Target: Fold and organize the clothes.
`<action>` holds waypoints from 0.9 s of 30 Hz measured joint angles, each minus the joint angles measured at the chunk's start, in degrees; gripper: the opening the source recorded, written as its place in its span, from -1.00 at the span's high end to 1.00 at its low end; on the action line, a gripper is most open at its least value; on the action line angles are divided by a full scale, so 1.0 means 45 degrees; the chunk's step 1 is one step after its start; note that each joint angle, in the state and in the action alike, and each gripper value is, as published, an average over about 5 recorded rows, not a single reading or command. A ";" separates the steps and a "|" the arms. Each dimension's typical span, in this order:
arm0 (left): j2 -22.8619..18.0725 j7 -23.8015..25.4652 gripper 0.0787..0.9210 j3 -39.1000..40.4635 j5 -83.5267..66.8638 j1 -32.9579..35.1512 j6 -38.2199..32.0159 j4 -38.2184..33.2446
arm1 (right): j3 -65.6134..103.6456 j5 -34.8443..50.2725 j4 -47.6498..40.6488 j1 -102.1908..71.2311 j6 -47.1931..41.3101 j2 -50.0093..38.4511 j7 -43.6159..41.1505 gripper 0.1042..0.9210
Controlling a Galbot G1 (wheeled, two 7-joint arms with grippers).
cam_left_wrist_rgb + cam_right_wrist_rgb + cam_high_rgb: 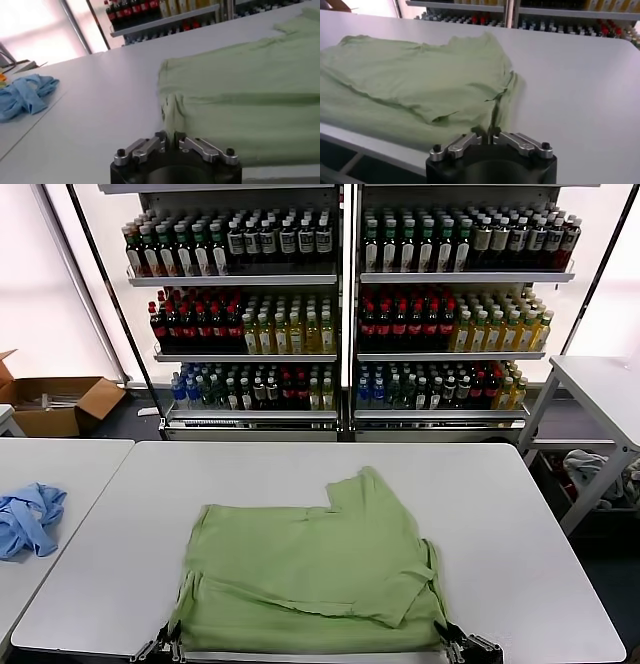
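Both grippers, left gripper [170,139] and right gripper [487,136], are letting go of the green shirt [310,569] at its near edge; the fold seems finished.

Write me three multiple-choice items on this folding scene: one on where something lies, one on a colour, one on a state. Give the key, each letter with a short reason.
1. Where does the blue garment lie?
A. on the side table to the robot's left
B. on the green shirt
C. on a drinks shelf

2. What colour is the shirt on the main table?
A. red
B. light green
C. black

3. How does the shirt lie?
A. hanging from a shelf
B. rolled into a ball
C. flat, partly folded over itself

Key: 1 A, it sits on the separate left table. 2 B, light green in every view. 3 C, layers overlap, with the left gripper and right gripper at its near corners.
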 measured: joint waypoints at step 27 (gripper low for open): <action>-0.0203 0.0119 -0.74 -0.1489 -0.0588 -0.1519 0.0374 -0.1627 | 0.1879 0.1696 0.1144 0.0920 -0.0139 0.0156 0.0846 -0.76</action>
